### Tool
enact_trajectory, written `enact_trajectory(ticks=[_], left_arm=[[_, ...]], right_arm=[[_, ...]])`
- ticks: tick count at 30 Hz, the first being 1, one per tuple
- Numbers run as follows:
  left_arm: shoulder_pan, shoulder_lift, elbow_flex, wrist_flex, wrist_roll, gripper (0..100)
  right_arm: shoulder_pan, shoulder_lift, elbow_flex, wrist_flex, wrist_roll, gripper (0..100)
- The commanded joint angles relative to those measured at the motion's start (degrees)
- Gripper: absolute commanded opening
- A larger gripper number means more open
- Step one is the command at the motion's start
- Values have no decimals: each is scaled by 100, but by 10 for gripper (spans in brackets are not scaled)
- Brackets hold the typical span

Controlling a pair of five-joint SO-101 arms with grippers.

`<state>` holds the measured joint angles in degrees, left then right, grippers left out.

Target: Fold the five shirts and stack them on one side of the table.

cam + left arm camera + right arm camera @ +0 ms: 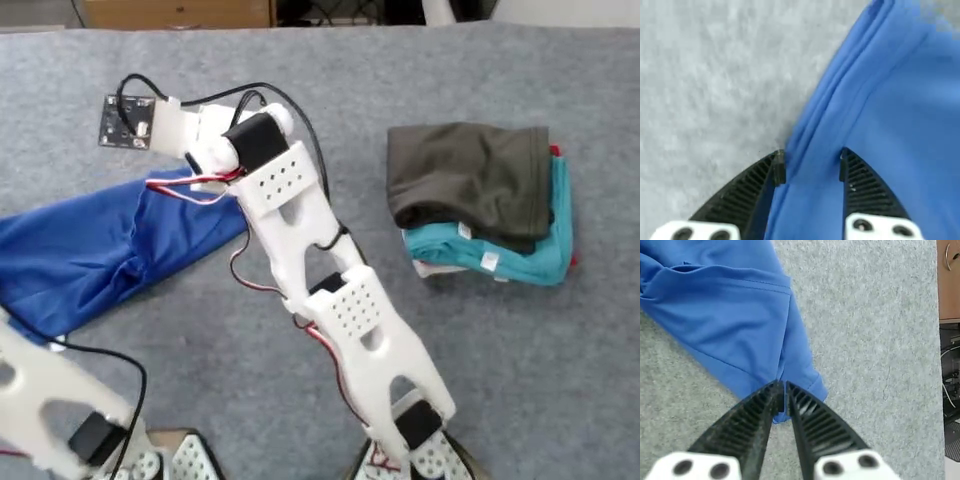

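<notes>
The right gripper [780, 387] has its fingers shut above the blue shirt [90, 250] at nine o'clock, while the left gripper [809, 165] holds its fingers apart astride the shirt's edge, likely to spread it flat.

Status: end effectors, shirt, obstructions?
Left end effector open astride fold of crumpled blue fabric shirt. Right end effector shut above its edge. Folded stack sits apart.

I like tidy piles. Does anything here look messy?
Yes. The blue shirt lies bunched and wrinkled, not folded yet. The dark shirt sits crooked on the teal shirt, whose edge sticks out from under it.
</notes>
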<state>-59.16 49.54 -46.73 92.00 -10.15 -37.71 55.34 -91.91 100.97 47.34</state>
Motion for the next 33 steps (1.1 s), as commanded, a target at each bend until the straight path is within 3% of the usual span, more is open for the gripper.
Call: enact_trajectory(ticks=[1, 6, 11, 19, 24, 33], left_arm=[[-22, 633, -1604, 334, -571, 200], [13, 1714, -2440, 774, -1468, 198], [-31, 2242, -2527, 791, -1503, 191], [22, 2224, -2642, 774, -1301, 37], [-31, 2207, -2651, 782, -1943, 28], [-716, 1081, -3820, 870, -1697, 28]], right_arm=[[62, -330, -286, 26, -44, 15], [62, -330, -286, 26, -44, 15], [62, -330, -286, 26, -44, 15], [53, -382, -365, 26, -44, 15], [62, -857, -321, 26, -35, 15], [668, -1411, -321, 26, -35, 15]])
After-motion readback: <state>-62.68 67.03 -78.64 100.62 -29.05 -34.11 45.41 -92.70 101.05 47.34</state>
